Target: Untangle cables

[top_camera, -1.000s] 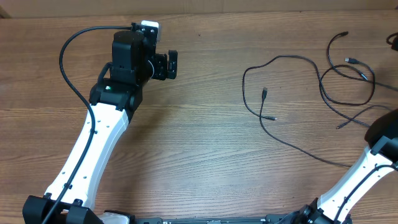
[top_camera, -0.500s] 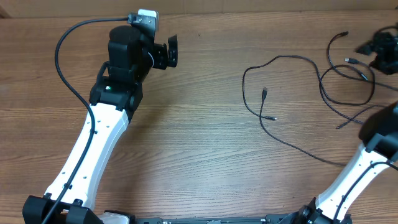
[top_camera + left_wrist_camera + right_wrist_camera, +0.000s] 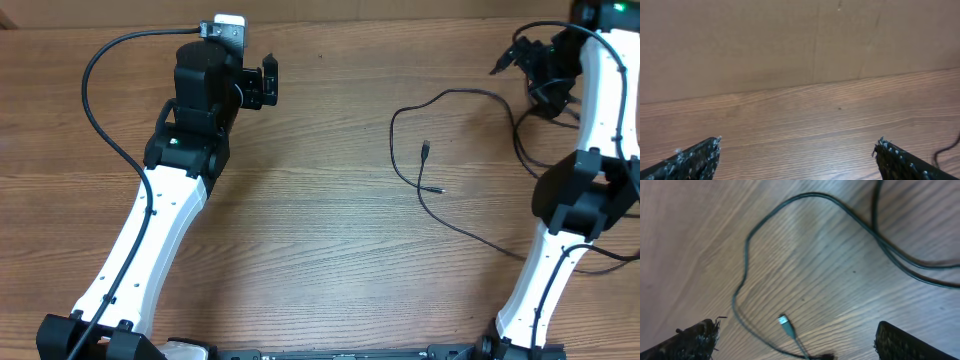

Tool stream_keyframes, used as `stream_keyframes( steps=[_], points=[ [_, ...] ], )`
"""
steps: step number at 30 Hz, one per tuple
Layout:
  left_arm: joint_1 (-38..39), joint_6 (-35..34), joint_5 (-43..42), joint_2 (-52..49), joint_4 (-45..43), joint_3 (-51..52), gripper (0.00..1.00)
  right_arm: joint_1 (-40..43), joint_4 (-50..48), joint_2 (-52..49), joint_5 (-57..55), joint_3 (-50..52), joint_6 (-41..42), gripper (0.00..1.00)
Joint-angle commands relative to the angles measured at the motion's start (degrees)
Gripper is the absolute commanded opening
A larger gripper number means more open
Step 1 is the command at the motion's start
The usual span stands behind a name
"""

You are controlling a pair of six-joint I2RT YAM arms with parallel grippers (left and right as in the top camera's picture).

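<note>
Looked over wood counter [image 3: 320, 200]: saw cables [image 3: 465, 91] lying on right half, loops crossing near far edge. Found left tool [image 3: 270, 82] spread wide, empty, by back wall [image 3: 790, 40]. Found right tool [image 3: 796, 332] spread wide too, gripping nothing, above a loop & small silver plug [image 3: 784, 321]. Seemed btwn grabs; next, prob. needed to pinch one of the cables & drag it clear of others. Vs 1 sec ago: moved right arm [image 3: 590, 190] in over cables, let its tool go from clenched to loose.

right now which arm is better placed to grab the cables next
Right. Its open claw hangs above the cables at the right side of the table, with a silvery plug directly under it. The left claw, also open, sits far left, away from them.
</note>
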State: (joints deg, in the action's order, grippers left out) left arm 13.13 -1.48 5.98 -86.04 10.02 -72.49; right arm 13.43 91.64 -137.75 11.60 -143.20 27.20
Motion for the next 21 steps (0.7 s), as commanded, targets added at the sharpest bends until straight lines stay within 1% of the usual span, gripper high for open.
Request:
stream_keyframes(
  steps=[1,3,7,9,14,21],
  points=[
    [-0.7,2.1,1.9,-0.1,0.0,-0.3,1.00,-2.3,0.5,0.9,-9.2,-0.9,2.8,1.00],
    [-1.3,2.2,1.9,-0.1,0.0,-0.3,1.00,-3.2,1.0,0.9,-12.3,-0.9,2.8,1.00],
    [-1.9,2.2,1.9,-0.1,0.0,-0.3,1.00,-2.9,2.3,0.9,-14.4,-0.9,3.4,1.00],
    [-2.0,2.2,1.9,-0.1,0.0,-0.3,0.99,-2.2,3.8,0.9,-16.7,-0.9,5.8,1.00],
    [-2.0,2.4,1.7,-0.1,0.0,-0.3,1.00,-1.0,5.4,0.9,-17.1,-0.9,6.0,1.00],
    [-2.0,2.3,-4.4,-0.1,0.0,-0.3,1.00,-0.9,5.4,0.9,-17.2,-0.9,5.2,1.00]
  ],
)
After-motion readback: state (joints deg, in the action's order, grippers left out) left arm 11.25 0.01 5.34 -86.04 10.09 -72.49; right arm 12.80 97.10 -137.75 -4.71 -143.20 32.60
